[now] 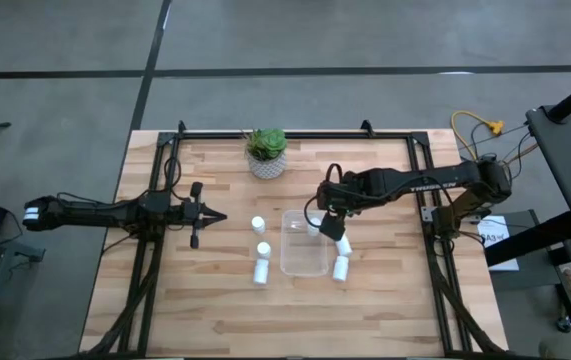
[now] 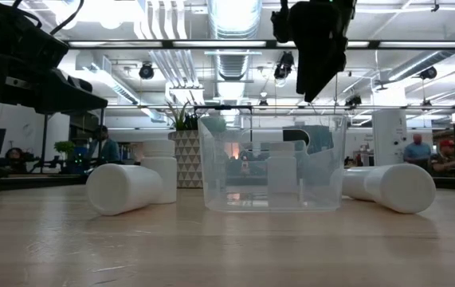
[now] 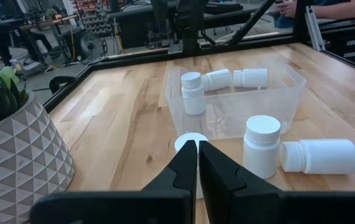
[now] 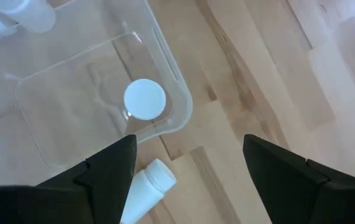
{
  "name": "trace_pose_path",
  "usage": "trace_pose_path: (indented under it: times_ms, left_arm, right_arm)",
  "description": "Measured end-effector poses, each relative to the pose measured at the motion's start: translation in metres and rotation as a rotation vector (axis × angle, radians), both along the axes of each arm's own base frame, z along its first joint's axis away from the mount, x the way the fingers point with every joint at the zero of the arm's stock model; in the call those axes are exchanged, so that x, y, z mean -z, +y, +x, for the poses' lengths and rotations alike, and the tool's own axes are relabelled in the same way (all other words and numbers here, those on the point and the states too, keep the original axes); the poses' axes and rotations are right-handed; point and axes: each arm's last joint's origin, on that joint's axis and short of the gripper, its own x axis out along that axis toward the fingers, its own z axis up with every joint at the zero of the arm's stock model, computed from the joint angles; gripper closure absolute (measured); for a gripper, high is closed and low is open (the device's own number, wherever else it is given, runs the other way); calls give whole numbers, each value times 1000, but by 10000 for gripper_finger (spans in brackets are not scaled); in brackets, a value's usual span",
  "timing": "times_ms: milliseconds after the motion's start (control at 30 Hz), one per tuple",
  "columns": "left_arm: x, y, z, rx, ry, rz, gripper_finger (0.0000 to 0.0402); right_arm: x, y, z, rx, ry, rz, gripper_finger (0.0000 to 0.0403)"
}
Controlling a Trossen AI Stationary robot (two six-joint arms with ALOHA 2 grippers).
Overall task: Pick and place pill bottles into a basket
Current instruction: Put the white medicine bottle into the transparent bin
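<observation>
The clear basket [image 1: 287, 262] stands mid-table. One white pill bottle [image 4: 144, 98] stands upright on its base inside it, at the far right corner. Two bottles [image 1: 337, 243] [image 1: 341, 267] lie on their sides right of the basket. Left of it, two bottles [image 1: 258, 225] [image 1: 263, 248] stand upright and one [image 1: 261, 270] lies on its side. My right gripper [image 4: 189, 140] is open and empty, above the basket's far right corner. My left gripper [image 1: 215, 217] is shut and empty, left of the upright bottles; the nearest cap [image 3: 191, 140] shows just past its fingertips.
A whitish pot with a green plant [image 1: 266, 153] stands at the far edge behind the basket. Black frame rails [image 1: 155, 180] run along the table's left, right and far sides. Bare wood lies in front of the basket toward the near edge.
</observation>
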Motion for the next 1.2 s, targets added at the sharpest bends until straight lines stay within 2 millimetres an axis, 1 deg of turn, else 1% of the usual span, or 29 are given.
trace_pose_path:
  times_ms: [300, 700, 1200]
  left_arm:
    - [0, 0, 0, 0, 0, 0, 402]
    - [0, 0, 0, 0, 0, 0, 402]
    - [1, 0, 0, 0, 5, -25, 402]
  right_arm:
    - [13, 1, -4, -6, 33, -35, 125]
    - [13, 3, -4, -14, 34, -34, 153]
    - [14, 8, -6, 23, 51, 11, 153]
